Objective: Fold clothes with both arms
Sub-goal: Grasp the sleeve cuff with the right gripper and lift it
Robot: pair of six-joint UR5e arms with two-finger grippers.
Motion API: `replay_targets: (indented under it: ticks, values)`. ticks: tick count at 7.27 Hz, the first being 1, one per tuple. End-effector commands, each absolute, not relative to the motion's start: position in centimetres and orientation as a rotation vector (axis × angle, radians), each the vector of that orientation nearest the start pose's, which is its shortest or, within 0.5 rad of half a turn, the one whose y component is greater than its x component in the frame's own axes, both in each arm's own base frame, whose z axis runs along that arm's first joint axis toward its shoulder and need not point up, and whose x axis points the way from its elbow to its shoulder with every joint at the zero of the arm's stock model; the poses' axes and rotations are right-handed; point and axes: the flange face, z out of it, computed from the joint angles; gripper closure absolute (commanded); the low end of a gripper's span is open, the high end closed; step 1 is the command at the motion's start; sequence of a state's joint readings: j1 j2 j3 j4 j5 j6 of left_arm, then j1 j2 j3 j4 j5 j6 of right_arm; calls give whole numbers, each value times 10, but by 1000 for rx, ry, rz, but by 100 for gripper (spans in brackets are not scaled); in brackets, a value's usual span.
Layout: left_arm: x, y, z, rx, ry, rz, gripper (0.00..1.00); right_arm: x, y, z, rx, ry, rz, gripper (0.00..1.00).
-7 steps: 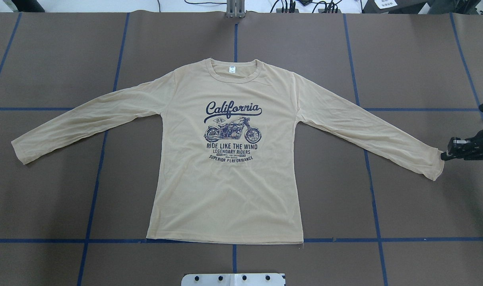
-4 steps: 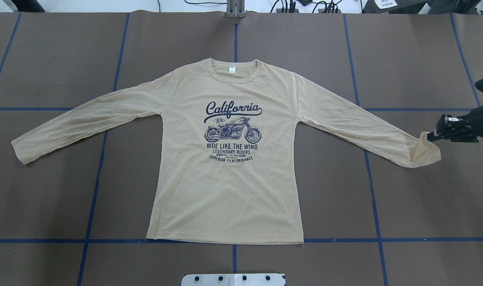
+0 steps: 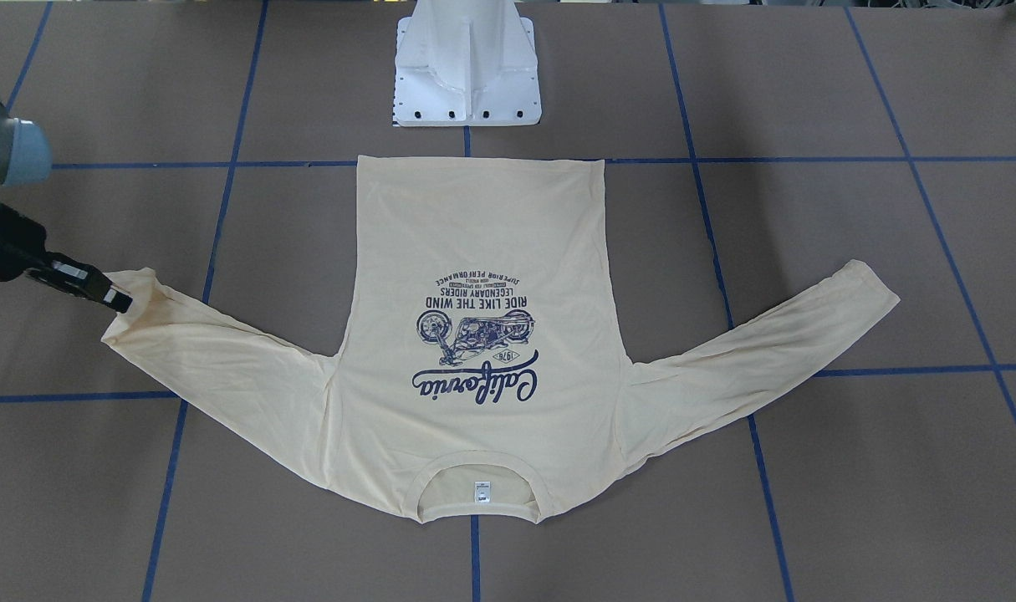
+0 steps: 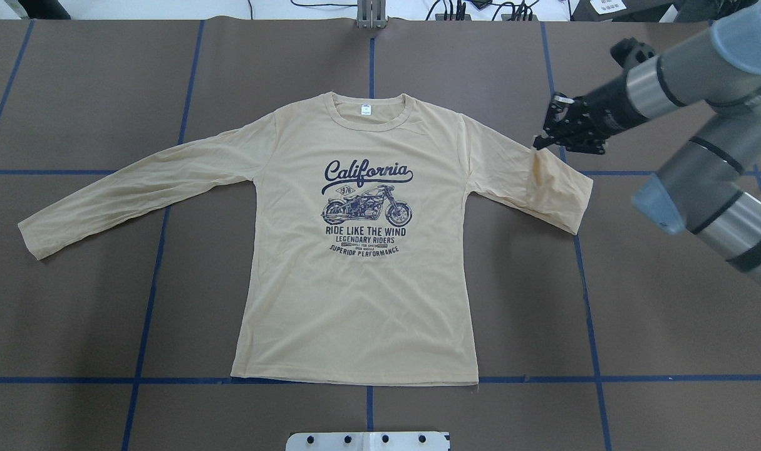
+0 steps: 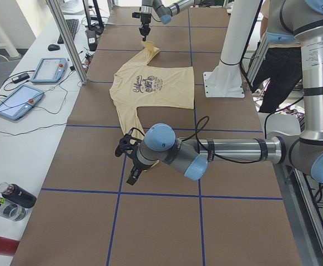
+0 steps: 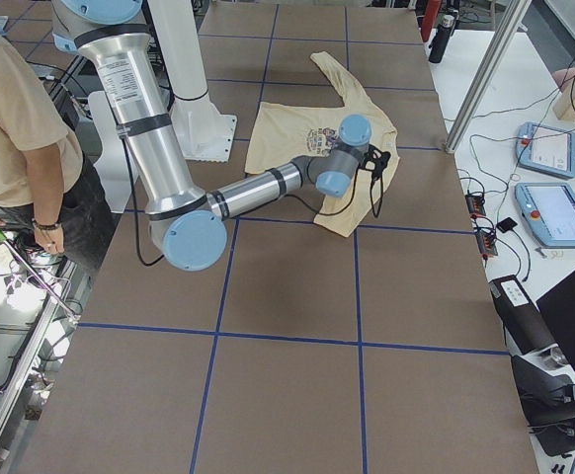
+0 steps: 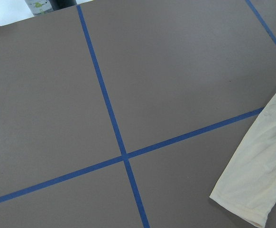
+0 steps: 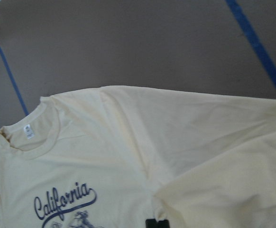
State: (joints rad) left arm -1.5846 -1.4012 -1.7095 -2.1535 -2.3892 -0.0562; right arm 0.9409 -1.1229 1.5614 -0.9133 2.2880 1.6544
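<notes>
The pale yellow T-shirt [image 4: 355,300] lies flat, print up, with its neckline [image 4: 367,119] towards the far edge. My right gripper [image 4: 540,144] is shut on the right sleeve's cuff and holds it above the table near the shoulder. That sleeve [image 4: 559,191] is doubled back on itself. The right wrist view shows the held fabric [image 8: 223,190] over the shirt. The left sleeve [image 4: 136,188] lies stretched out. My left gripper [image 5: 129,166] shows only in the exterior left view, beside that sleeve's cuff [image 7: 256,190]. It is open.
The brown table [image 4: 668,313] carries a grid of blue tape lines. The white pedestal base [image 3: 467,75] stands at the near edge behind the hem. An operator [image 6: 16,128] stands beside the base. Tablets [image 5: 17,100] and bottles [image 5: 11,199] sit on a side bench.
My right gripper has lifted the right cuff and carried it left and towards the far edge, folding the sleeve back toward the shoulder. The body and left sleeve have not moved.
</notes>
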Motion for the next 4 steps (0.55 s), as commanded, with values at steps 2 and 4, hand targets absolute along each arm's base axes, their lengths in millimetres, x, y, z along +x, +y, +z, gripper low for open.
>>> replay_targets:
  ticks: [2, 4]
  values:
    - [-67, -440, 600, 504, 804, 163, 0, -454, -592, 179, -12, -1172, 557, 100]
    - [-67, -440, 600, 502, 806, 161, 0, -479, -602, 103, 68, -1220, 520, 100]
